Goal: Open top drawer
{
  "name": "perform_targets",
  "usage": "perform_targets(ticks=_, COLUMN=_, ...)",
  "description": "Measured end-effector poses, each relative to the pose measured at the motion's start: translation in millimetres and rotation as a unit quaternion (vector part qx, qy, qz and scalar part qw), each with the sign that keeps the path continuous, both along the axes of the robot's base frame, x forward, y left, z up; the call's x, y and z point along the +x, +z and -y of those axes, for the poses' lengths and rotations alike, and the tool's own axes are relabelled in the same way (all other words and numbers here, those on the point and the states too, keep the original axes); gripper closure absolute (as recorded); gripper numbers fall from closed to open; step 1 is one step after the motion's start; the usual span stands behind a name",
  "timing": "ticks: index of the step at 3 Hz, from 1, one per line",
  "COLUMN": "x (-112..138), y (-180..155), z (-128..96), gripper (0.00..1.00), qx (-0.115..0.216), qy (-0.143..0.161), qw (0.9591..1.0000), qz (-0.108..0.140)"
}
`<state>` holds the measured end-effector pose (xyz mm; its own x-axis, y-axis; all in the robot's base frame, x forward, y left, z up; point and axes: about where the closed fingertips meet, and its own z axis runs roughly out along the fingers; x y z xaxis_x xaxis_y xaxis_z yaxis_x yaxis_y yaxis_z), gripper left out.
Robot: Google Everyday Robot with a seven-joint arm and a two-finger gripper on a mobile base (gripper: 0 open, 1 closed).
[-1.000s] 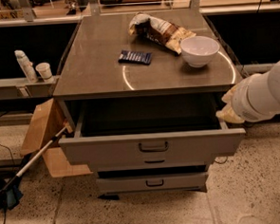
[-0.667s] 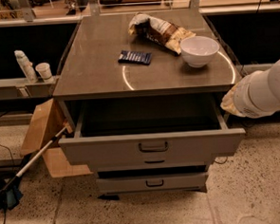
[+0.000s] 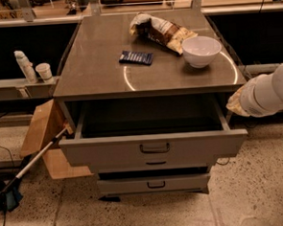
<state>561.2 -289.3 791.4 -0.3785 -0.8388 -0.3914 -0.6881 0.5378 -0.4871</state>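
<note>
The top drawer (image 3: 110,151) of the grey cabinet stands pulled out, its deep box open and dark inside, with a small dark loop handle (image 3: 154,147) at the centre of its front. Two shorter drawer fronts (image 3: 156,184) sit below it, the bottom one slightly open. My white arm (image 3: 270,93) comes in from the right edge. My gripper (image 3: 233,104) is at its tip, just outside the drawer's right side wall near the cabinet's right front corner, and holds nothing that I can see.
On the cabinet top (image 3: 96,74) lie a white bowl (image 3: 201,50), a snack bag (image 3: 163,29) and a blue packet (image 3: 135,57). A cardboard box (image 3: 42,135) and a long stick (image 3: 34,160) lean at the left. A bottle (image 3: 24,66) and a cup (image 3: 44,73) stand on a left shelf.
My arm has drawn slightly to the right and down, away from the drawer's right side. The drawer stays pulled out as before.
</note>
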Motion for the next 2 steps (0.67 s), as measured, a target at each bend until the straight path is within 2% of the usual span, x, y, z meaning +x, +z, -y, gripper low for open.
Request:
perform_targets(ticks=1, x=10.3, y=-22.0, z=11.3, gripper=1.00, qx=0.016, qy=0.003, qw=0.9998, qz=-0.015)
perform_targets(ticks=2, x=17.8, y=-41.1, z=13.7, gripper=1.00, qx=0.032, qy=0.020, qw=0.9988, qz=-0.033)
